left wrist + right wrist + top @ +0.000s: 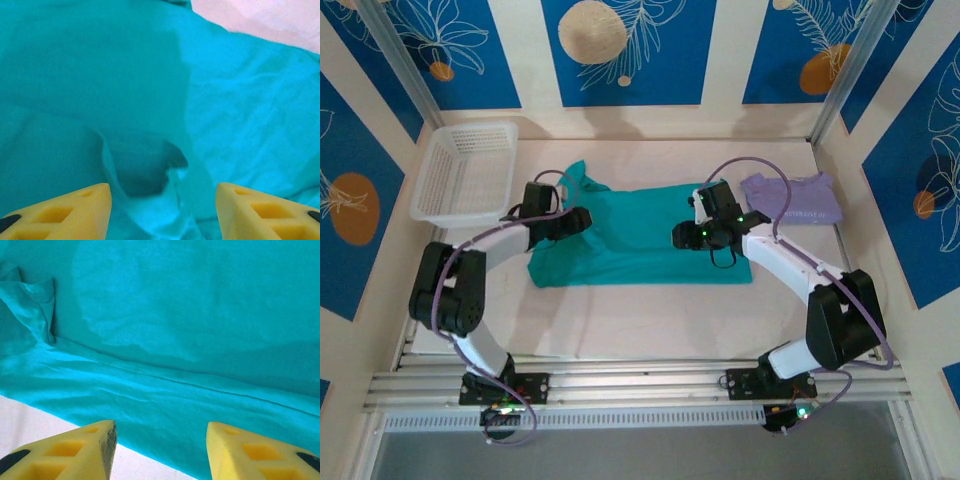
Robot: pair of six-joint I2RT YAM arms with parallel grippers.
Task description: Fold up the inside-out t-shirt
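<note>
Ok so the teal t-shirt (640, 235) is lying spread out pretty flat in the middle of the surface (650, 310), with one sleeve poking out at its far left corner. No print showing on the side that faces up, just plain teal.

My left tool (578, 220) hangs over the shirt's left edge. It's open: the wrist camera shows both yellow fingers (65, 212) wide apart, with a little bunched-up fold of cloth sticking up in the gap between them. I can't tell if either finger is actually touching it.

My right tool (682, 236) sits over the right half of the shirt, also open, fingers (250, 450) spread and gripping nothing. From that wrist camera I see a long crease running across the cloth and the shirt's edge running between the fingers, bare surface past it.

Other stuff: a white basket (465, 170) off to the shirt's far left, and a folded lavender shirt (792, 197) just beside its far right corner.
</note>
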